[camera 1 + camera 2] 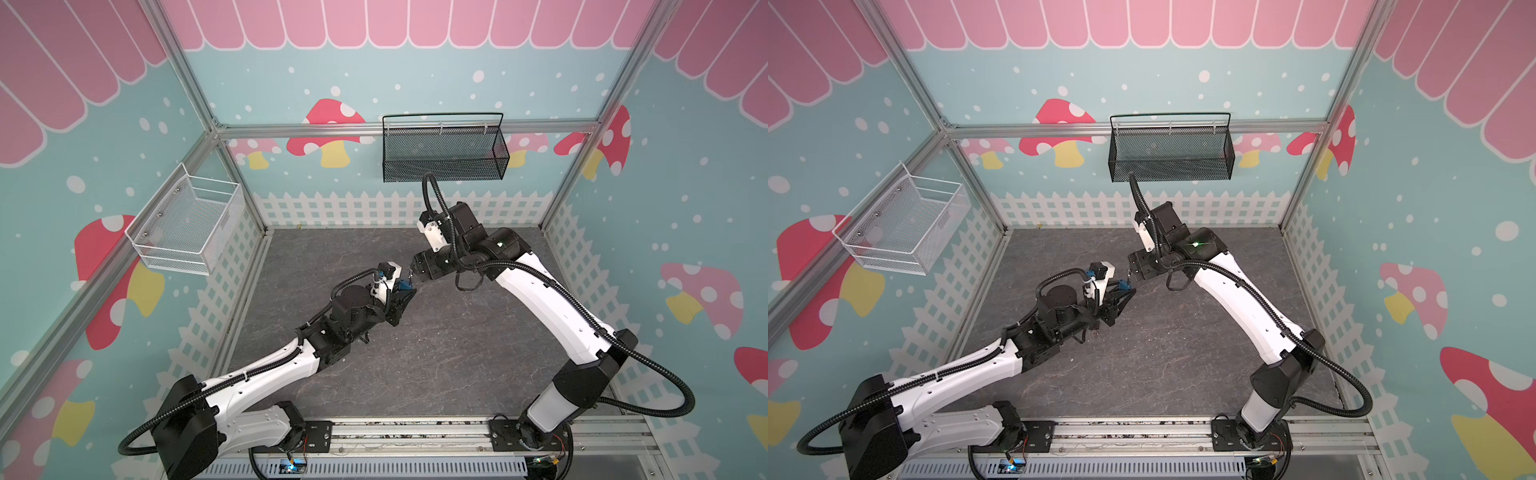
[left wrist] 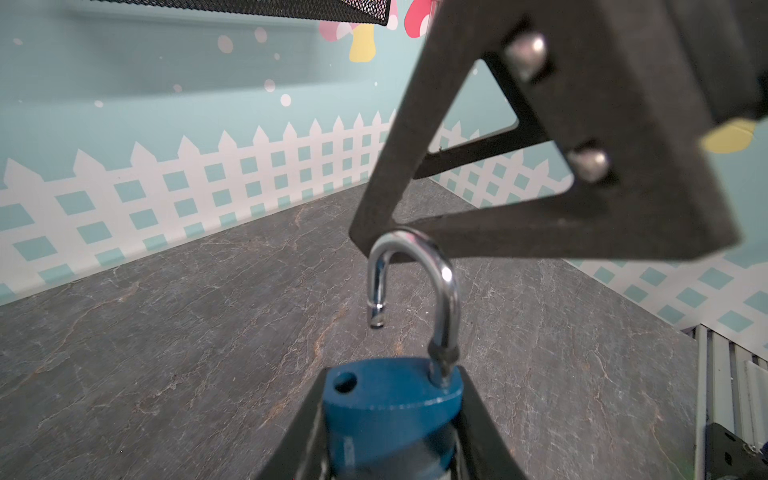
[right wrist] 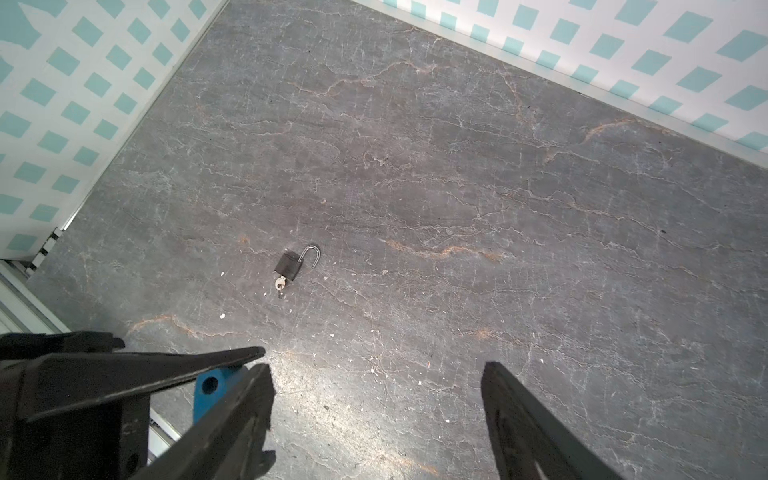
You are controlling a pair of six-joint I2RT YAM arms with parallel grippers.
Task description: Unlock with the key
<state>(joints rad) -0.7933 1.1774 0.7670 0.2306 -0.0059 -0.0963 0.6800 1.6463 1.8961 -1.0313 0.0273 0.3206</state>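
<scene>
Top views: high, looking down on whole floor [image 1: 415,353] | Left wrist: close behind blue padlock [image 2: 395,399] | Right wrist: overhead, sharing it [image 3: 210,388]

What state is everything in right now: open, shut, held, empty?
blue padlock: unlocked, shackle sprung open at one end.
left gripper: shut on the blue padlock.
right gripper: open, holding nothing.
dark padlock: lying on the table, its shackle open.
key: stuck in the dark padlock.
white basket: empty.
black basket: looks empty.
</scene>
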